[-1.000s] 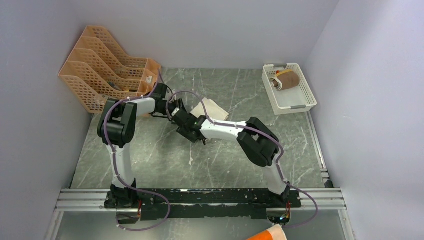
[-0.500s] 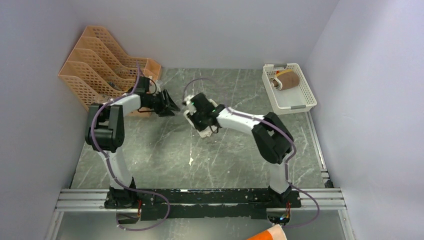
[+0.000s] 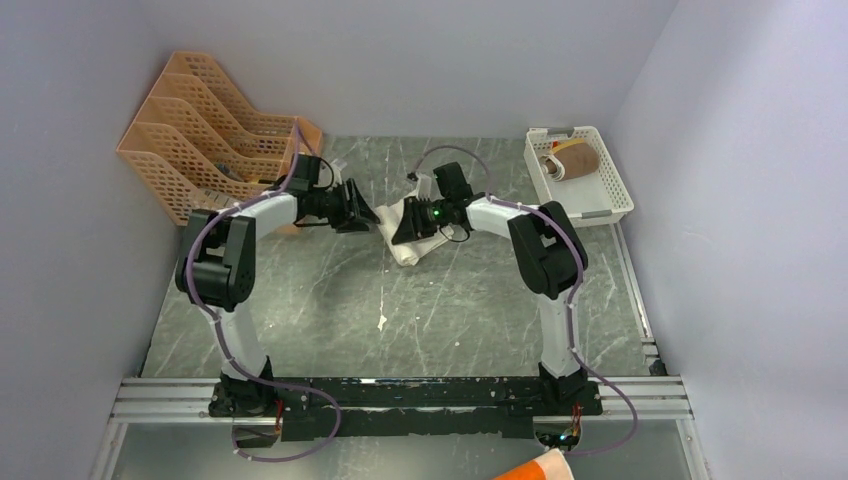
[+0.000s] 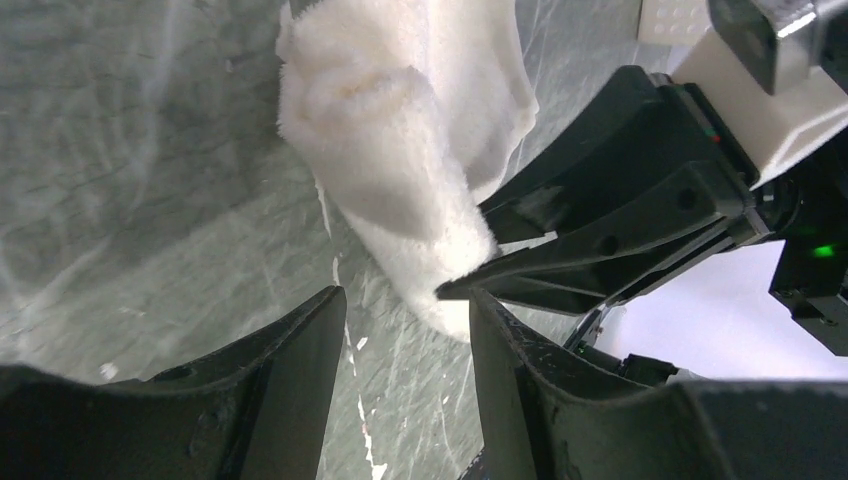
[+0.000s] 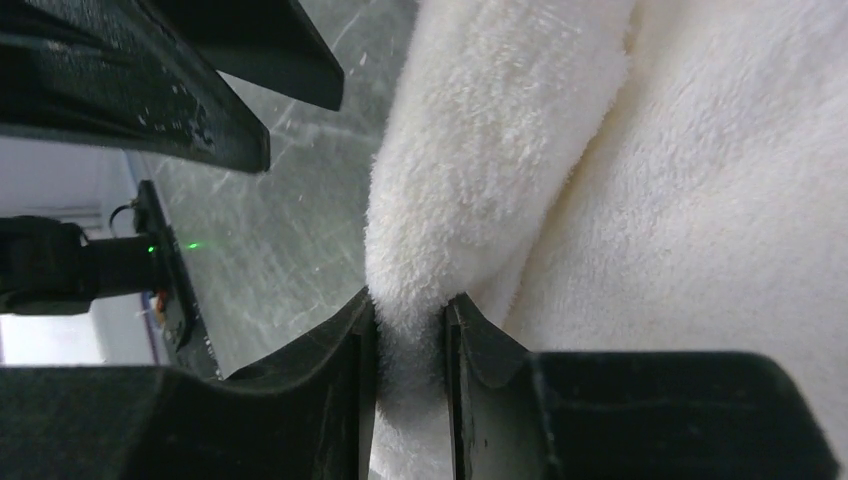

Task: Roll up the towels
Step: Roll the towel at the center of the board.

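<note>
Your right arm swung up and around since a second ago, so the right gripper (image 3: 398,226) now sits at the left edge of the cream towel (image 3: 418,240), which lies bunched on the table (image 3: 320,300) toward the back. Your left gripper (image 3: 362,212) faces it from just beside. Over at the far right, the brown towel (image 3: 577,160) lies in the white basket (image 3: 585,211).

Left wrist view: your left fingers (image 4: 280,380) are spread with only table between them, and the towel's folded lump is just ahead.

Right wrist view: the right jaws are pinching a thick fold of the cream towel.
</note>
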{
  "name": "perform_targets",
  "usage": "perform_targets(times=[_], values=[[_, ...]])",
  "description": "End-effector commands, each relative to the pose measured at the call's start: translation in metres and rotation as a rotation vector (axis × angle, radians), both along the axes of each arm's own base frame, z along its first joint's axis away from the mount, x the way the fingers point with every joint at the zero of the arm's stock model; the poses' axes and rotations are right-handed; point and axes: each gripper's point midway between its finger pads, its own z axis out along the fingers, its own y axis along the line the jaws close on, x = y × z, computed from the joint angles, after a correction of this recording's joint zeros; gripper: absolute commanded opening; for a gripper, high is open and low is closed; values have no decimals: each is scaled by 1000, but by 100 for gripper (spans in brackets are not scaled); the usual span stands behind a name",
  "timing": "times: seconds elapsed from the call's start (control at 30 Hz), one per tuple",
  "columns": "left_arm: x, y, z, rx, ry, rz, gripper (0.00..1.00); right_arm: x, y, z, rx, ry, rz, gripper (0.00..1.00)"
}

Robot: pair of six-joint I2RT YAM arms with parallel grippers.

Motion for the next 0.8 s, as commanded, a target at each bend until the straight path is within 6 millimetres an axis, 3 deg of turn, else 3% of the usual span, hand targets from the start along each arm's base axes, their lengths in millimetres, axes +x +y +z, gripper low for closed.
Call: perform_targets(times=[0.0,0.2,0.4,0.6,0.77], values=[[12,-20,-4,-21,-21,-28,60,0,4,0,97,99,32,27],[29,-31,-15,10,-17,-55,59,2,0,-14,166,170,0,29],[36,-37,-40,70,14,-63,58,7,-3,-26,144,187,-21,32],[29,-43,-68,182,54,-117,57,24,-20,-32,-138,25,-66,51],[24,-40,-79,238,63,-126,57,29,-30,-13,-429,-182,-72,65]])
